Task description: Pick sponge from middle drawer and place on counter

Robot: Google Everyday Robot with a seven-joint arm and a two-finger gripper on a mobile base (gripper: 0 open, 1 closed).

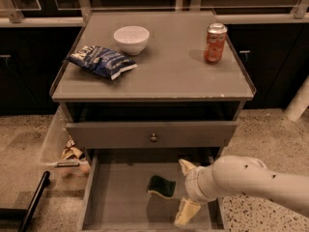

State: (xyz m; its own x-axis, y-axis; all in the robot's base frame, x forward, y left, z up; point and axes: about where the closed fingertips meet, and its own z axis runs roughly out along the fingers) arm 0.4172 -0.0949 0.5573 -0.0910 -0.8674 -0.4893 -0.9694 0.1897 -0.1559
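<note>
One sponge [161, 186] in the middle drawer [120, 195], one pair of wide-open, empty jaws just beside it.

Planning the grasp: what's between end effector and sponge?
Only bare floor of the middle drawer, in the camera view; the end effector is right of the sponge.

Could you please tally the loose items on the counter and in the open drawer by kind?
white bowl: 1
blue snack bag: 1
soda can: 1
sponge: 1, in the middle drawer, left of the open tool
Total: 4
</note>
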